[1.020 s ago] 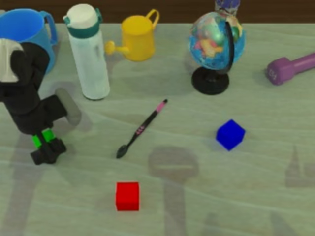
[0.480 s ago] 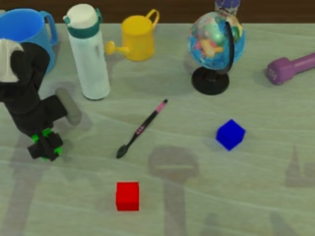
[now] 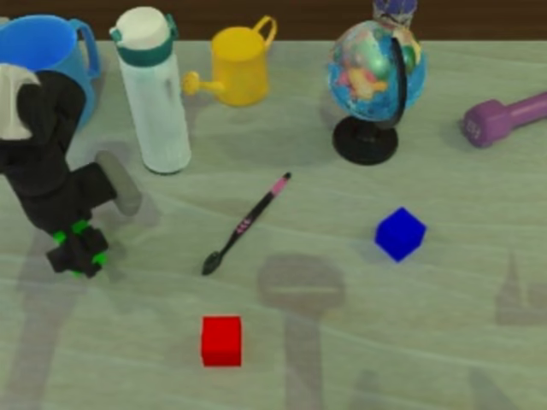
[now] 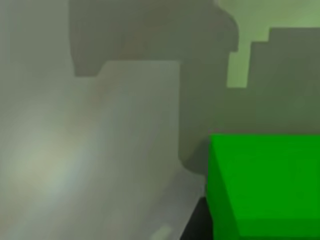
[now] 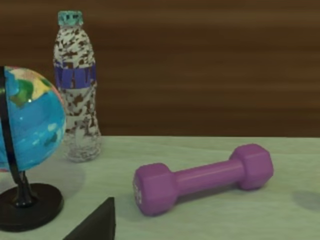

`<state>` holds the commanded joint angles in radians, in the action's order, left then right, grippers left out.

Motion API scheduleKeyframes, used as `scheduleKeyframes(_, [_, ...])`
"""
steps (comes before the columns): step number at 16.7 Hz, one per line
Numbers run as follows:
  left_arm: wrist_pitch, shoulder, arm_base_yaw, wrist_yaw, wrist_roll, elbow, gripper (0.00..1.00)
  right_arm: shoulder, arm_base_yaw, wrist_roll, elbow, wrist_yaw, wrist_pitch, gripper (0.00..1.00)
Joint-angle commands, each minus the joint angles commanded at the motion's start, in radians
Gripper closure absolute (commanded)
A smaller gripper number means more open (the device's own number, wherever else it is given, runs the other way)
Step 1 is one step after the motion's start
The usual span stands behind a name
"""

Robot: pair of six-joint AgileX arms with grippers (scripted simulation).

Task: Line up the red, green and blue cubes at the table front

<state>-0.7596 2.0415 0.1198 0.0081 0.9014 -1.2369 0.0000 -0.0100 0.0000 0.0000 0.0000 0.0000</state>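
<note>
the green cube [image 3: 79, 246] sits at the left of the top view, about mid-height, gripped by my left gripper [image 3: 77, 254], whose fingers are clamped on it; only slivers of green show around the black fingers, while the left wrist view is filled at its lower right by a flat green face. i judge it light, stiff and matte, so a squeeze on two opposite flat faces should hold without slip. a cube has no long axis, and i cannot tell how its edges sit relative to the counter [image 3: 444, 342] front. the red cube [image 3: 221, 340] lies low and left of centre, edges square to the frame; the blue cube [image 3: 399, 233] lies right of centre, turned corner-on. a toothbrush [image 3: 246, 224] lies between them. my right arm is out of the top view, its wrist camera facing a purple dumbbell [image 5: 202, 177] and a globe [image 5: 27, 130]; i cannot tell its fingers' state.
</note>
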Motion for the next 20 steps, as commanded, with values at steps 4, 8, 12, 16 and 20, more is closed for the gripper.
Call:
scheduleKeyframes(4, [-0.127,-0.054,-0.010,0.000,-0.002,-0.067,1.00,0.000,0.000,0.000,0.000,0.000,0.000,0.00])
scheduleKeyframes(8, [-0.233,-0.107,-0.017,-0.001,-0.004,-0.123,1.00,0.000,0.000,0.000,0.000,0.000,0.000,0.00])
scheduleKeyframes(12, [-0.233,-0.106,-0.012,-0.001,-0.002,-0.122,1.00,0.000,0.000,0.000,0.000,0.000,0.000,0.00])
scheduleKeyframes(16, [-0.245,-0.096,0.059,-0.001,-0.018,-0.144,1.00,0.000,0.000,0.000,0.000,0.000,0.000,0.00])
scheduleKeyframes(20, [-0.276,-0.079,0.269,-0.002,-0.070,-0.186,1.00,0.000,0.000,0.000,0.000,0.000,0.000,0.00])
